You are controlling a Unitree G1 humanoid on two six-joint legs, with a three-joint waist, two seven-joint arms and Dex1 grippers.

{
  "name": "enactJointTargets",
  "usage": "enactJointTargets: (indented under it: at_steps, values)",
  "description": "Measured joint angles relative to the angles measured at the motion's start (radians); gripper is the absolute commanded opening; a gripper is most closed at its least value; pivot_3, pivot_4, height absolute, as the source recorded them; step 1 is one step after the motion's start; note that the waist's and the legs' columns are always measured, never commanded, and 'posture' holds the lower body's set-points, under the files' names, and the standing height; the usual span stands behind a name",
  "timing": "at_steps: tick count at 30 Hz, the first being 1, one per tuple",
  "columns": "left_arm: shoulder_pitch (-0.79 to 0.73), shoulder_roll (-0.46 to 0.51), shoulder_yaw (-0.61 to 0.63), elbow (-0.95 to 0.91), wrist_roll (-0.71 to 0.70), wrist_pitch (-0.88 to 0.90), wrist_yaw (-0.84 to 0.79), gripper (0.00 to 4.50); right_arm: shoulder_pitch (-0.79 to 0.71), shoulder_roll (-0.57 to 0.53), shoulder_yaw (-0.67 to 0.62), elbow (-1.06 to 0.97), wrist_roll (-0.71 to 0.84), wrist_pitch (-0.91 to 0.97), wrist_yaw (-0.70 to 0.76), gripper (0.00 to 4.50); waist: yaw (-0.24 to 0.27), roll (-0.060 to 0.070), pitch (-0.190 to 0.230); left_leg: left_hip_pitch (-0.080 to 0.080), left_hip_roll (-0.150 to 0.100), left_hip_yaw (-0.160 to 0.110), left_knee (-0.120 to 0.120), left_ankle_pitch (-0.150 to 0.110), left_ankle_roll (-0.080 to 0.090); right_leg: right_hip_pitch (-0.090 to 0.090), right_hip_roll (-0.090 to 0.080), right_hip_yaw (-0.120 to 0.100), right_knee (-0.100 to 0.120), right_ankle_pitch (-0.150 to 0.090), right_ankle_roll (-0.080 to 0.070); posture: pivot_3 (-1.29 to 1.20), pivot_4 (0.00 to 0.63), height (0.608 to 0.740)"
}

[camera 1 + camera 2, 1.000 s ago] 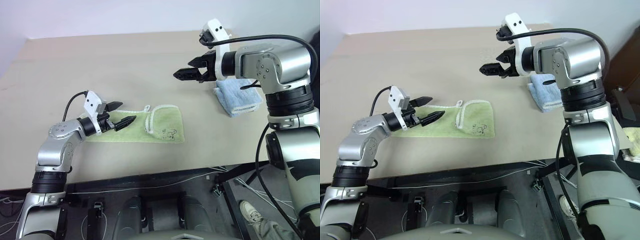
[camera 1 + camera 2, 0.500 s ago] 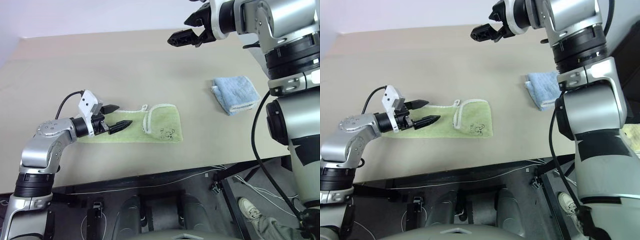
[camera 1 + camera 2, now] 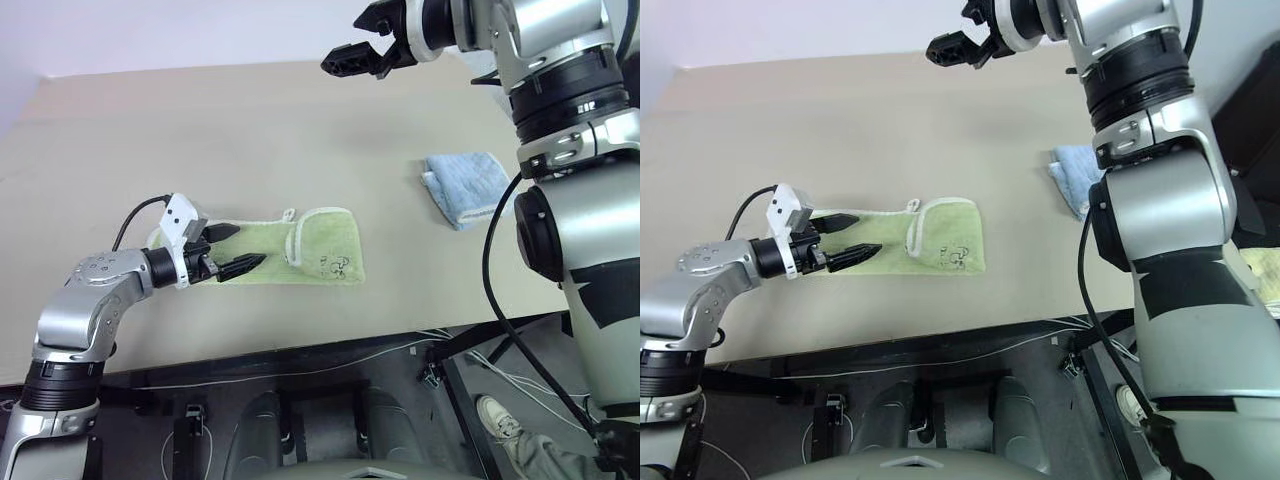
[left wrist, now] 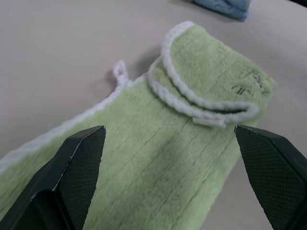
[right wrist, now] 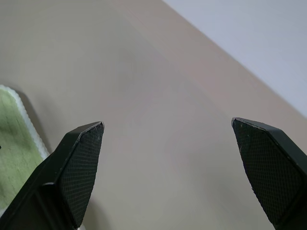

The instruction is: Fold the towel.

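On the big beige table (image 3: 250, 130), the green towel (image 3: 300, 255) lies flat near the front edge, its 3 o'clock end folded back over itself. Off at 3 o'clock sits a smaller folded blue towel (image 3: 468, 188). Left gripper (image 3: 232, 250) hangs over the green towel's 9 o'clock end, fingers spread, holding nothing. Right gripper (image 3: 352, 48) is up at 12 o'clock, spread too, empty.
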Motion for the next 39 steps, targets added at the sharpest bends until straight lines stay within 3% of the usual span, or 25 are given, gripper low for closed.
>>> enactJointTargets:
  at_steps: [16,23,26,32,36,39]
  values:
    - [0.032,-0.006,0.0,0.101,0.031,-0.132,-0.042,4.5,-0.058,0.044,-0.022,0.151,-0.098,-0.127,-0.023,4.49,-0.003,0.0,0.0,0.0,0.0,0.0,0.002,-0.001,-0.003,-0.002,0.0,0.0,0.006,0.0,0.0,0.0,0.15,0.74]
    - [0.023,-0.028,-0.001,0.085,0.029,-0.129,-0.014,4.5,-0.067,0.034,-0.08,0.144,-0.088,-0.096,-0.023,4.49,-0.002,0.0,0.0,0.0,0.0,0.0,0.002,0.0,-0.002,-0.002,0.0,0.0,0.007,0.0,0.0,0.0,0.15,0.74]
    - [0.023,-0.046,-0.003,0.051,0.027,-0.116,0.006,4.5,0.035,0.032,-0.114,0.001,-0.035,0.021,0.02,4.49,-0.001,-0.001,0.0,0.001,0.001,-0.002,0.003,0.001,-0.002,0.0,0.0,0.0,0.007,0.0,0.0,0.0,0.15,0.74]
    - [0.018,-0.06,0.004,0.027,0.02,-0.092,0.051,4.5,0.461,0.067,-0.262,-0.431,0.135,0.394,-0.056,4.49,0.003,-0.001,-0.001,0.001,0.001,-0.003,0.006,0.001,-0.001,0.0,-0.001,-0.001,0.009,0.0,0.0,0.0,0.15,0.74]
    - [0.017,-0.063,0.009,0.006,0.008,-0.086,0.068,4.5,0.647,0.184,-0.393,-0.706,0.227,0.55,-0.196,4.49,-0.002,0.0,0.0,0.001,0.002,-0.003,0.005,0.002,-0.002,0.0,0.0,0.0,0.01,0.0,0.0,0.0,0.15,0.74]
    - [0.017,-0.076,0.023,-0.026,-0.014,-0.074,0.089,4.5,0.766,0.274,-0.463,-0.855,0.263,0.55,-0.301,4.49,0.001,0.0,-0.001,0.002,0.002,-0.004,0.005,0.002,-0.002,0.002,0.001,-0.001,0.01,0.0,0.0,0.0,0.15,0.74]
